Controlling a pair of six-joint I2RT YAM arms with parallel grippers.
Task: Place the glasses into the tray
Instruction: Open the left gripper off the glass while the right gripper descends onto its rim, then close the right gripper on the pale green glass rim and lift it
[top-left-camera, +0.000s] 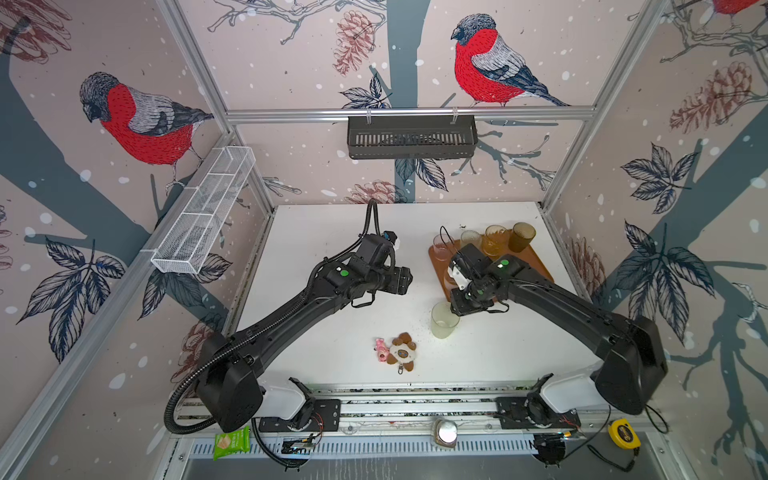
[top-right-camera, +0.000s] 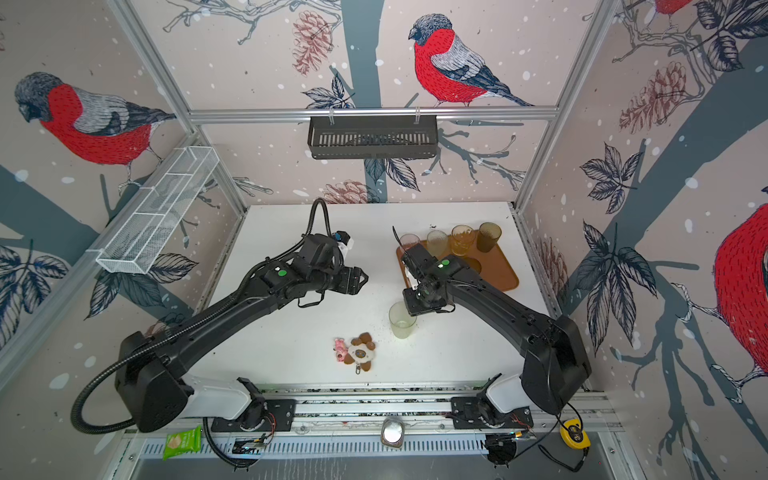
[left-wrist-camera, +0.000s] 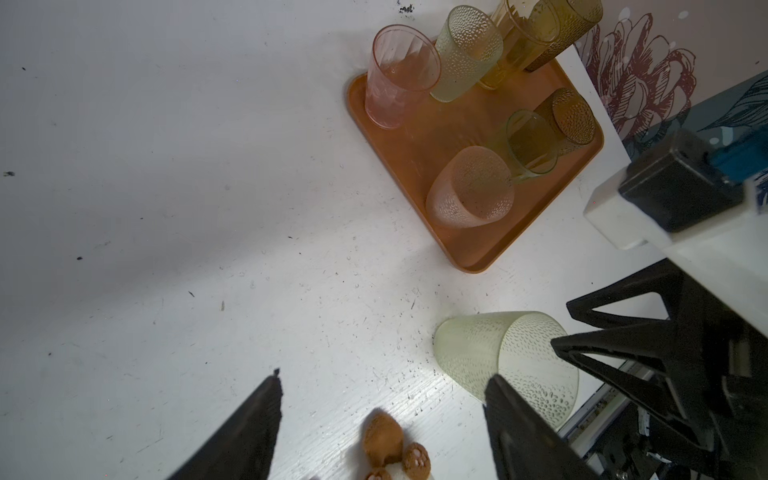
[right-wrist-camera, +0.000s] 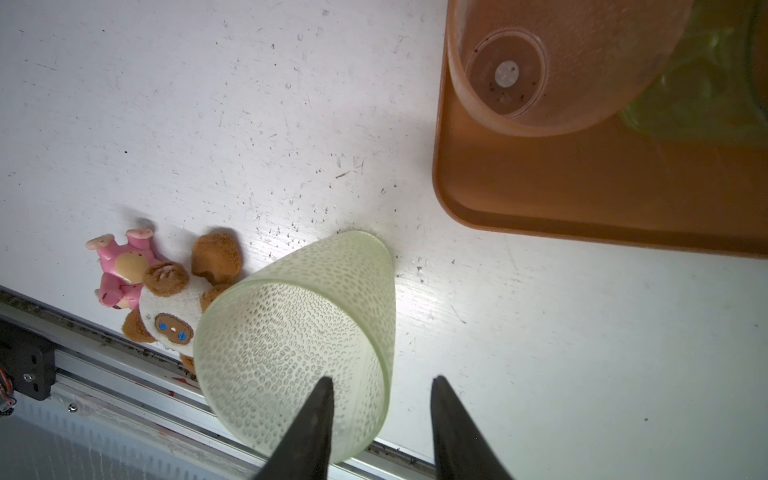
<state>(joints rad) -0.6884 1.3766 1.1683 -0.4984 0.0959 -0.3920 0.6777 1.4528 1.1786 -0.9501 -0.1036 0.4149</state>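
Light/IQ: top views bright, even, diffuse; fisheye bow at edges.
Wrist cams: hot glare patch on table (right-wrist-camera: 419, 299) next to pale green glass (right-wrist-camera: 291, 332), soft shadows; left wrist view dims to grey w/ vignette; frosted pink glass (right-wrist-camera: 602, 83) close-up OOF.

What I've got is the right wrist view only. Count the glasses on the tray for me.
Observer: Seven stand on the tray in the left wrist view. Four are in a back row and three are nearer, with the frosted glass by the near corner.
Operator: Now look for strays.
Observer: In both top views only the pale green glass is off the tray, and it is upright.
Operator: Report the left arm.
Observer: The left gripper hangs open and empty over the middle of the table, apart from the tray.
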